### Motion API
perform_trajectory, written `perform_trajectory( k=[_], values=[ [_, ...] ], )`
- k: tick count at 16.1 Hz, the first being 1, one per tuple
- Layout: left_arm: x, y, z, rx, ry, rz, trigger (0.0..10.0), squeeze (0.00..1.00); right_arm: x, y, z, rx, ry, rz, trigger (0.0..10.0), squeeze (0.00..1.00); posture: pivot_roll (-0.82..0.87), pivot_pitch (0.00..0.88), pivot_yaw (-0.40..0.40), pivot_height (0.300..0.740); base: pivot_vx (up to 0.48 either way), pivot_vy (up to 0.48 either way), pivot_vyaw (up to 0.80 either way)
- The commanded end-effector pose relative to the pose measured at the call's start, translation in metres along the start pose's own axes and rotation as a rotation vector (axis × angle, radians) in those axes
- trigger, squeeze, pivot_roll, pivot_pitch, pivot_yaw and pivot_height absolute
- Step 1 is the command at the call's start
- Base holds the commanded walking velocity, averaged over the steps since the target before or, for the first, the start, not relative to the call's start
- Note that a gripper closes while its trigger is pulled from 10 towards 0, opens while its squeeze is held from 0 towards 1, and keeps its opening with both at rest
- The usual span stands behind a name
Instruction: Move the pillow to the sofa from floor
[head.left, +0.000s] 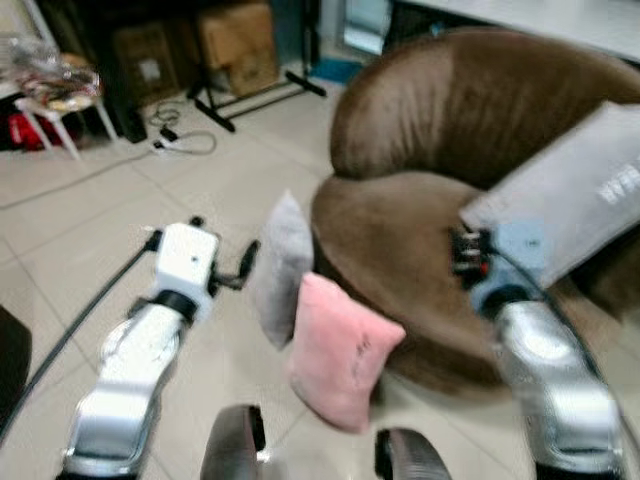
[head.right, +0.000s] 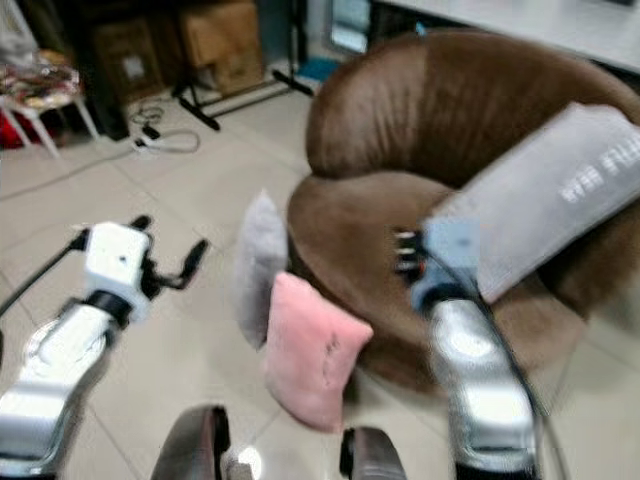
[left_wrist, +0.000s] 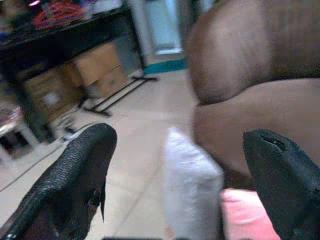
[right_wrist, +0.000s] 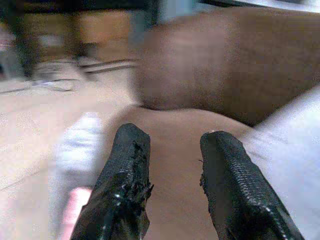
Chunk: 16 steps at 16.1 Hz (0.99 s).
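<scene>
Two pillows stand on the tiled floor (head.left: 120, 200), leaning on the front of the round brown sofa (head.left: 420, 200): a pink pillow (head.left: 340, 350) in front and a grey pillow (head.left: 280, 268) just behind it, touching it. A bigger grey cushion (head.left: 580, 190) already lies on the sofa seat, up against the back. The left gripper (left_wrist: 185, 165) hangs in the air beside the grey pillow, and its two black fingers (left_wrist: 75, 175) are spread wide apart with nothing between them. The right gripper (right_wrist: 172, 170) is up over the sofa seat, near the big cushion, and its fingers are a little apart and hold nothing too. The pictures are blurry, so the robot is likely walking or bending. The job now looks like getting close and reaching for a pillow. To do it well, I think the robot should stop and stand steady first. Then the left gripper should go down over the top edge of one pillow, one finger on each side, and pinch deep into the soft part so it does not slip. It should lift straight up so the other pillow does not fall over
</scene>
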<state>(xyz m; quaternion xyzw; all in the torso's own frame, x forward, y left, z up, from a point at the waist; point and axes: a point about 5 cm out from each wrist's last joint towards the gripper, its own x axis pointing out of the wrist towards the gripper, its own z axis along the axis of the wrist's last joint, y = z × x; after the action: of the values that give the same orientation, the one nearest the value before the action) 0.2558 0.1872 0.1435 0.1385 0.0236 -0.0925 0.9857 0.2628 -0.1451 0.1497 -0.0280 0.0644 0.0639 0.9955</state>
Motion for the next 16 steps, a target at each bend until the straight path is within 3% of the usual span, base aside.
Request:
perform_trajectory(
  k=[1,5,7,12,16],
  values=[
    [0.0020,-0.0053,0.0023,-0.008,-0.009,-0.022,10.0,0.00,-0.0022,-0.0035,-0.0002,-0.047,0.004,0.009,10.0,0.00,-0.06,0.000,-0.007,0.606,0.311,0.000,0.80],
    [0.0021,-0.0067,0.0028,-0.007,-0.011,-0.026,10.0,0.00,-0.0029,-0.0010,-0.0009,-0.059,0.004,0.039,10.0,0.00,-0.06,0.000,-0.007,0.606,0.315,0.000,0.80],
    [0.0025,-0.0070,0.0026,-0.004,-0.011,-0.030,10.0,0.00,-0.0022,-0.0032,-0.0023,-0.017,0.009,0.016,10.0,0.00,-0.06,0.000,-0.006,0.606,0.306,0.000,0.00],
    [0.0028,-0.0069,0.0037,0.004,-0.016,-0.028,10.0,0.00,-0.0028,-0.0013,-0.0015,-0.037,0.000,0.035,10.0,0.00,-0.06,0.000,-0.005,0.606,0.271,0.000,0.00],
    [0.0025,-0.0059,0.0052,-0.001,-0.030,-0.031,10.0,0.00,-0.0050,-0.0047,0.0034,-0.043,-0.002,0.078,10.0,0.00,-0.06,0.000,-0.003,0.596,0.000,0.000,0.00]
  ],
)
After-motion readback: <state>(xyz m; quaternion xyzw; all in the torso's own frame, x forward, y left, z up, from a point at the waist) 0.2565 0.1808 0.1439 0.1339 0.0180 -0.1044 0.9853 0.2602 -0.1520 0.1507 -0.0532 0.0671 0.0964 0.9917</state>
